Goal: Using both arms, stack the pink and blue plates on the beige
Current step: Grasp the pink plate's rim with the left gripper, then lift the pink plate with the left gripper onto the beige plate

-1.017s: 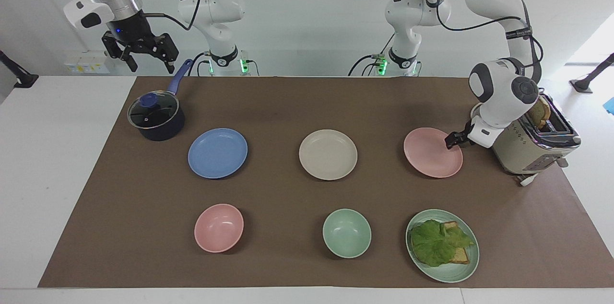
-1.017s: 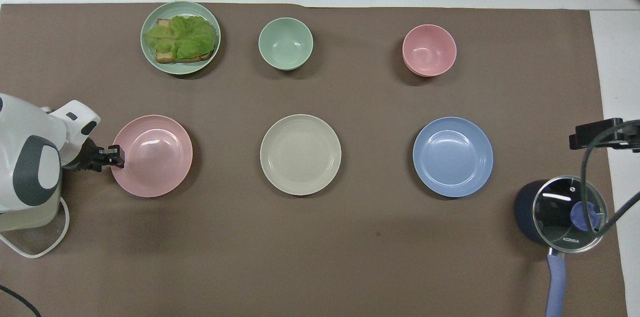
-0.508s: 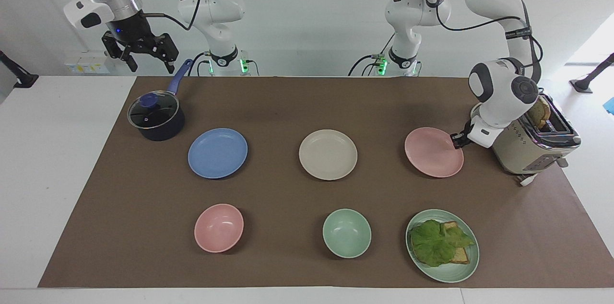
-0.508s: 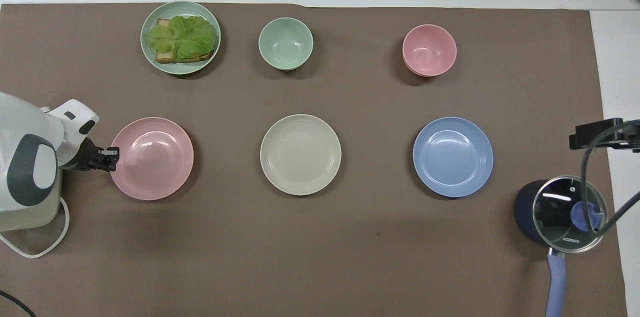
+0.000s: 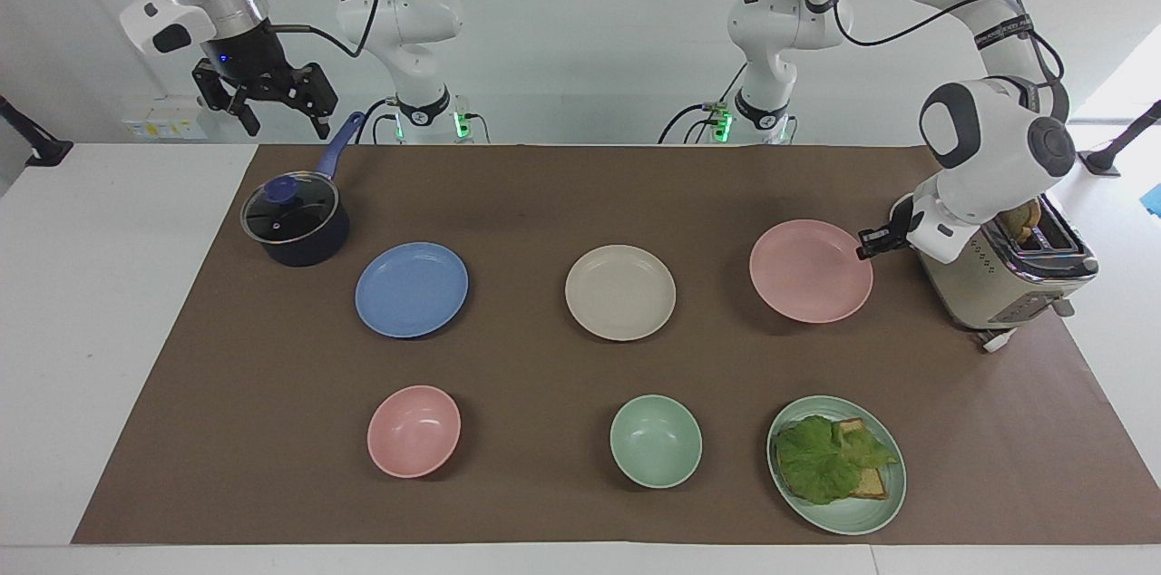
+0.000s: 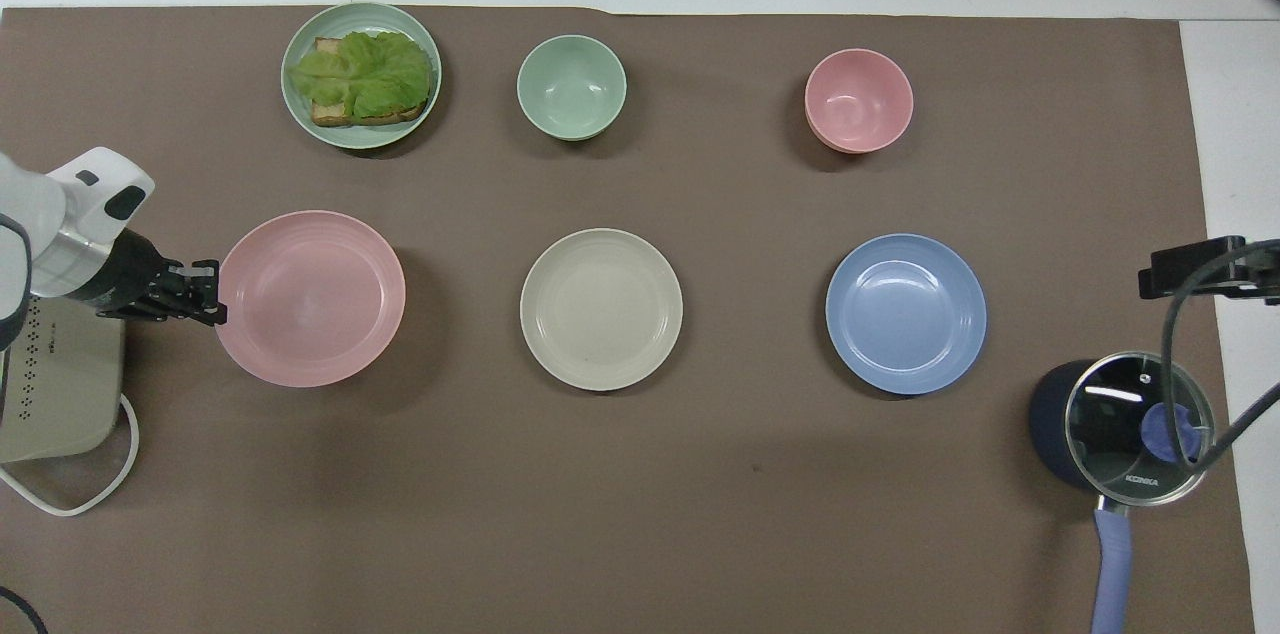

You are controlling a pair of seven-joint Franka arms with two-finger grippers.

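The pink plate hangs level a little above the mat at the left arm's end, casting a shadow beneath it. My left gripper is shut on its rim, on the side toward the toaster. The beige plate lies in the middle of the mat. Toward the right arm's end lies the blue plate. My right gripper waits open, high beside the pot.
A lidded dark pot with a blue handle stands beside the blue plate. A beige toaster stands close under the left arm. Farther from the robots sit a pink bowl, a green bowl and a green plate with lettuce and toast.
My left gripper shut on the pink plate's rim and lifted it off the mat; the left arm rose. The right arm has not moved.
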